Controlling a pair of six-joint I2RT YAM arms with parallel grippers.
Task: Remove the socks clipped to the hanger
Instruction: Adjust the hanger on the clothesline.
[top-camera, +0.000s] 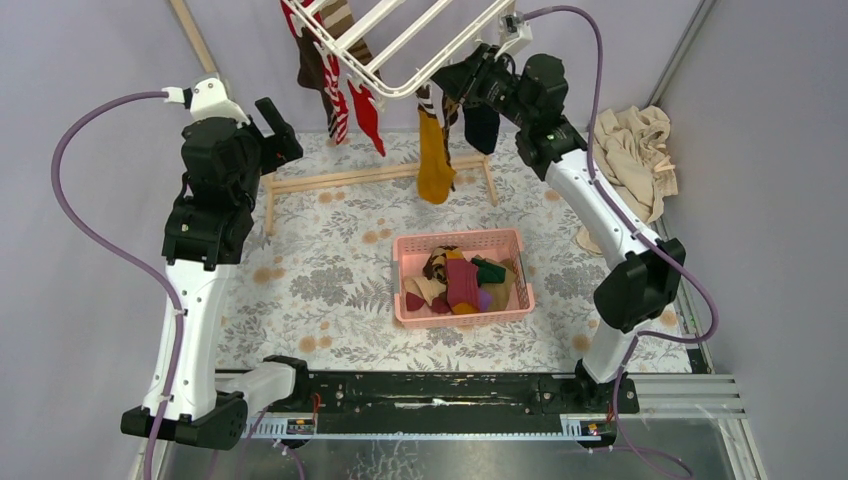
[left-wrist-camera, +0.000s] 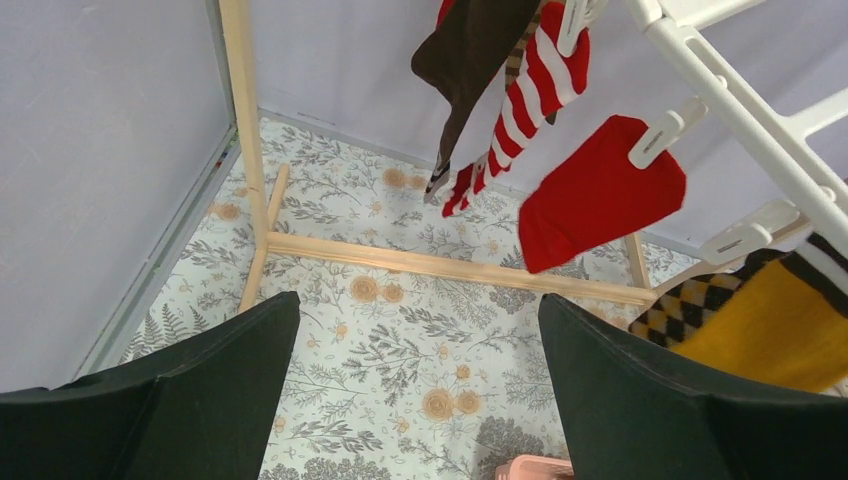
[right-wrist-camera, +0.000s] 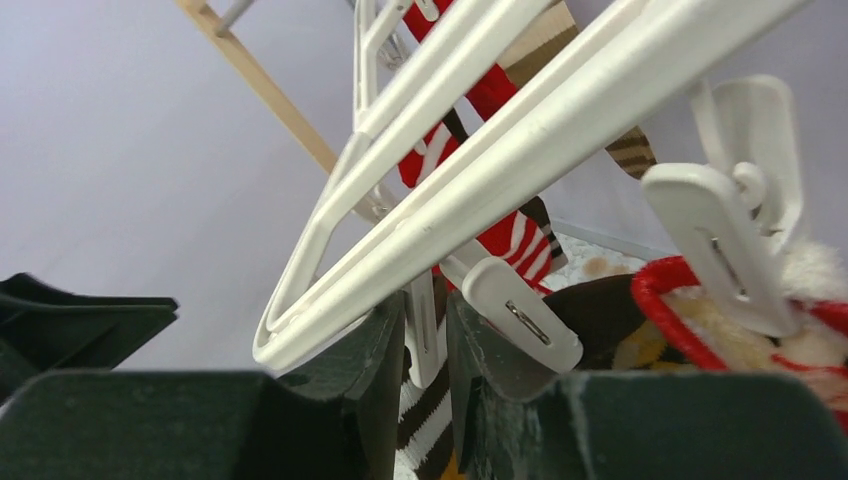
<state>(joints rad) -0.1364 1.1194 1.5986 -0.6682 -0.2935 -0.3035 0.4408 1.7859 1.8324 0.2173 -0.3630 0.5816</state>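
Note:
The white hanger (top-camera: 400, 40) hangs tilted at the top, with socks clipped below it: a brown one (top-camera: 312, 65), a red-and-white striped one (top-camera: 338, 110), a red one (top-camera: 368, 115), a mustard one (top-camera: 435, 155) and a dark one (top-camera: 482, 125). My right gripper (top-camera: 462, 85) is up at the hanger's right corner. In the right wrist view its jaws (right-wrist-camera: 428, 340) are closed onto a white clip (right-wrist-camera: 424, 320) that holds a brown-and-white striped sock (right-wrist-camera: 425, 420). My left gripper (top-camera: 280, 125) is open and empty in the air to the left, apart from the red sock (left-wrist-camera: 600, 195).
A pink basket (top-camera: 460, 237) with several socks in it sits mid-table. A wooden pole frame (top-camera: 380, 175) stands under the hanger. A beige cloth (top-camera: 635, 150) lies at the right wall. Grey walls close in on both sides.

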